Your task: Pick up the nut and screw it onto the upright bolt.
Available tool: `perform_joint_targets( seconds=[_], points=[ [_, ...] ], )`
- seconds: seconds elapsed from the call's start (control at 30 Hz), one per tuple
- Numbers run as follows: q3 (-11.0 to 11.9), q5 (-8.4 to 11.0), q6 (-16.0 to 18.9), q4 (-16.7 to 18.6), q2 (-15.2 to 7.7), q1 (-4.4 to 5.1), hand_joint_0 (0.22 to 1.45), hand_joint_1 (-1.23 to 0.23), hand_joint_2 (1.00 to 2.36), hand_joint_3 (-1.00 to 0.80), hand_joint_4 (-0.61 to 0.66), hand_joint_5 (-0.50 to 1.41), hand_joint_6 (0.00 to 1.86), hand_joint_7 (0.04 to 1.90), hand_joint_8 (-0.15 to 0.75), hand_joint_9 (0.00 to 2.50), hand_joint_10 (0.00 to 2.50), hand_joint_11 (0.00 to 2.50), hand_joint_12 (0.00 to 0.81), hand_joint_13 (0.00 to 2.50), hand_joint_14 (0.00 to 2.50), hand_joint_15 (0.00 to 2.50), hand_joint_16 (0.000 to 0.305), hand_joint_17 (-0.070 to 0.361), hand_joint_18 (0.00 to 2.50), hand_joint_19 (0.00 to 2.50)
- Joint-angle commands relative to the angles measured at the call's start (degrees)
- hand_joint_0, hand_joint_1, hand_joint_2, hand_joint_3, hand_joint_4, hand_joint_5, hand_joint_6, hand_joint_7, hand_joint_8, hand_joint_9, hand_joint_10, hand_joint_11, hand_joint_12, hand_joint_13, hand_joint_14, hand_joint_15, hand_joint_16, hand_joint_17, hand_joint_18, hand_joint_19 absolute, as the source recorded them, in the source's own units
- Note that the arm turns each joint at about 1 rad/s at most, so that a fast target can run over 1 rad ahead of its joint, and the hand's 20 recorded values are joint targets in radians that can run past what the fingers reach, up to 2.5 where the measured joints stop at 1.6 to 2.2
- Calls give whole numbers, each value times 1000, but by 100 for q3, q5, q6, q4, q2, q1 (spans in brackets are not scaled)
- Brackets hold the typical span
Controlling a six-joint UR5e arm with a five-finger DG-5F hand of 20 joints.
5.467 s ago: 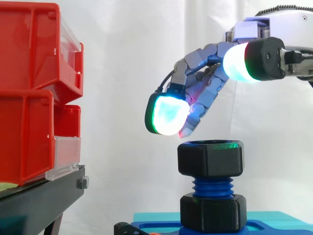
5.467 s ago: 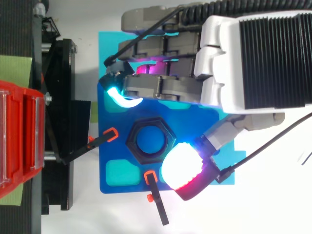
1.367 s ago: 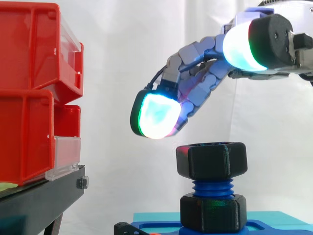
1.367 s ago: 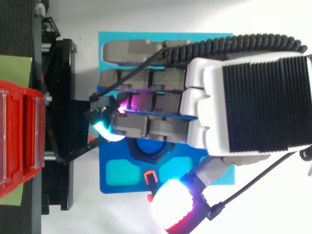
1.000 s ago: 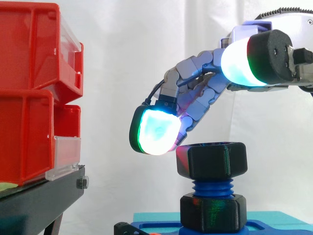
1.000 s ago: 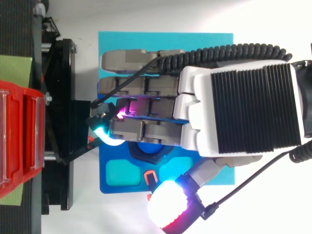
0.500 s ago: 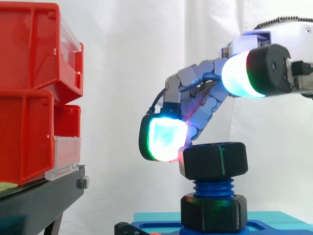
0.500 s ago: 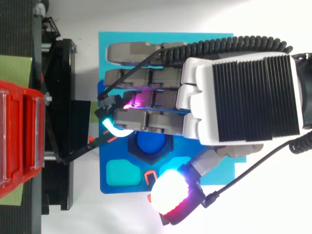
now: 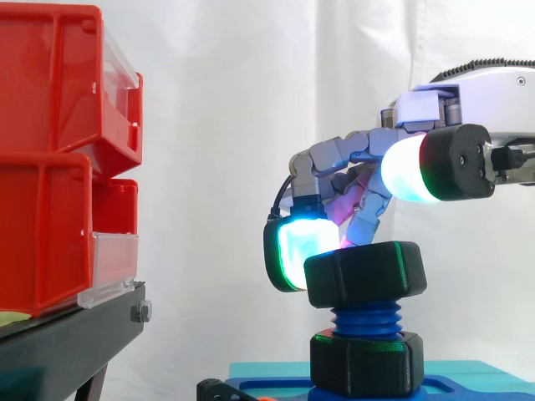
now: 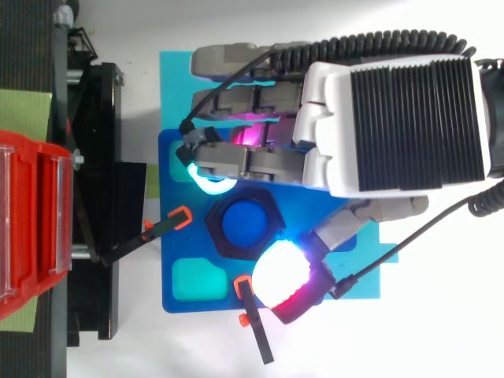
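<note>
Nearest the side camera, the thumb pad (image 10: 282,274) had swung in from the blue base plate's (image 10: 213,303) near edge to just beside the nut's (image 9: 364,274) near corner, though riding above it. The nut sat atop the upright bolt (image 9: 365,319) at the plate's middle, its flats at a new angle, with bare thread above the lower nut (image 9: 366,363). Behind, the hand (image 10: 394,118) had dropped, its fingers curled around the nut, one pad (image 9: 299,249) pressed to its far-left flank. Another turning stroke seemed underway, and the nut was not yet seated.
</note>
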Motion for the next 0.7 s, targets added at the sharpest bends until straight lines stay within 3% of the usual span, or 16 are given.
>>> perform_joint_targets(
  seconds=[0.0,0.2,0.37,0.57,0.6,0.67],
  points=[
    [0,-53,-8,8,4,-47,526,-154,1000,-500,92,49,598,1294,269,1158,0,0,202,754,0,0,14,32,350,0],
    [0,-62,-8,8,4,-82,531,-182,1000,-500,61,58,675,1122,252,1459,0,0,158,971,0,0,7,16,581,0],
    [8,-132,-8,26,4,-100,530,-198,1000,-500,52,61,684,1102,246,1650,0,64,132,1082,0,0,4,9,726,0],
    [167,-132,-8,-27,4,-100,529,-184,1000,-500,67,61,626,1214,250,1583,0,58,155,1039,0,0,7,15,670,0],
    [184,-132,-8,-36,4,-100,528,-176,1000,-500,82,66,545,1378,255,1555,4,77,171,1009,0,0,8,17,636,0],
    [219,-132,-8,-88,4,-100,527,-162,1000,-500,93,49,502,1419,267,1488,2,75,180,960,0,0,10,21,598,0]
  ],
)
